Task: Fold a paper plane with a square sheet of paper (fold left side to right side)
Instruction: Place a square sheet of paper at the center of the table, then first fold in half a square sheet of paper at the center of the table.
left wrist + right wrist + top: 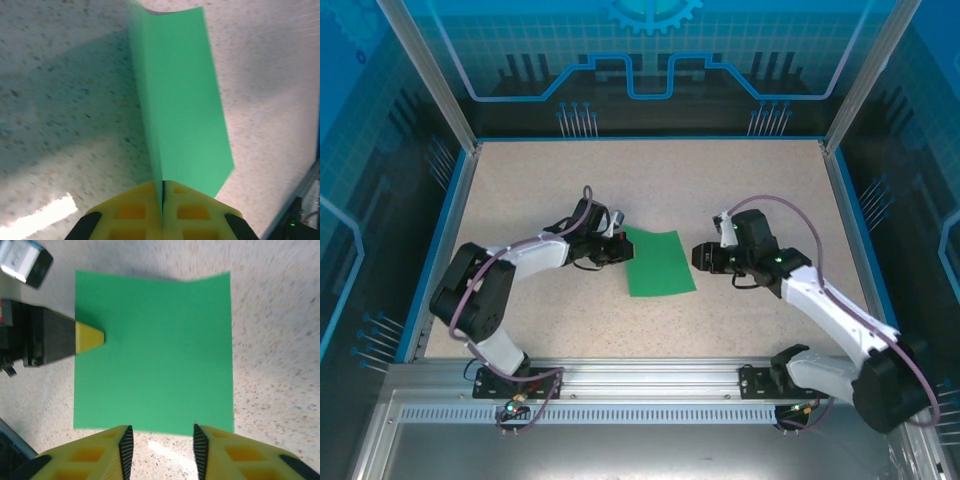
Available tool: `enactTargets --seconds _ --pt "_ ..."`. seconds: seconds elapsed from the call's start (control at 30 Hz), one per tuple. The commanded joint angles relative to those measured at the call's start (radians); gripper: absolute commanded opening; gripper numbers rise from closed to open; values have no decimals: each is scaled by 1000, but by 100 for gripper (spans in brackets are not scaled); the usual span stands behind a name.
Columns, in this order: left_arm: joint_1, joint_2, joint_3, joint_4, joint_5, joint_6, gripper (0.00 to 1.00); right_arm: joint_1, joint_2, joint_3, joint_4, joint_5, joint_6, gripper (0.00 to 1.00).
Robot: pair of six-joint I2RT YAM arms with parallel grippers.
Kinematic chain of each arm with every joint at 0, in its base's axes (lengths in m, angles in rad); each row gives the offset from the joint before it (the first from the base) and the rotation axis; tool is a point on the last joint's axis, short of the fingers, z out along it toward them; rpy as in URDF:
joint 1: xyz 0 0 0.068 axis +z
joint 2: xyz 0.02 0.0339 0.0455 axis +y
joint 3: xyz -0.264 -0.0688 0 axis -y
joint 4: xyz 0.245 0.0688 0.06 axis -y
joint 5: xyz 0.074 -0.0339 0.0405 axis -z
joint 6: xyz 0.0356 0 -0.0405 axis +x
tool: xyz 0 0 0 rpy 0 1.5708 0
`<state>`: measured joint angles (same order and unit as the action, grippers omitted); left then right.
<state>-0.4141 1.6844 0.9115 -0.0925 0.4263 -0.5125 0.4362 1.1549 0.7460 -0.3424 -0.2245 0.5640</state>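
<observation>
1. The left gripper (162, 186) is clamped on the left edge of the square sheet of paper (180, 100), with the green sheet pinched between its yellow fingers.
2. The right gripper (162, 429) has its jaws apart just at the sheet's right edge, holding nothing.
3. The sheet lies mid-table (740, 180) between both grippers, slightly bent along its middle.

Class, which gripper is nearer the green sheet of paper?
Left. The left gripper is shut on the sheet at its left edge; the right gripper stands open at the right edge.
</observation>
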Motion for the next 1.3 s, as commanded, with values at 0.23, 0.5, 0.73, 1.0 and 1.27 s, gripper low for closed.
enactTargets --seconds 0.23,0.5,0.73,1.0,1.27 --pt "21 67 121 -141 39 154 1 77 351 57 144 -22 32 26" --pt "21 68 127 -76 142 91 20 84 488 71 110 16 35 25" --pt "19 79 50 256 324 -165 51 84 514 53 76 69 21 25" --pt "-15 167 60 422 354 -286 61 82 506 43 102 43 19 26" --pt "-29 243 85 465 335 -322 59 26 386 -8 218 -96 30 29"
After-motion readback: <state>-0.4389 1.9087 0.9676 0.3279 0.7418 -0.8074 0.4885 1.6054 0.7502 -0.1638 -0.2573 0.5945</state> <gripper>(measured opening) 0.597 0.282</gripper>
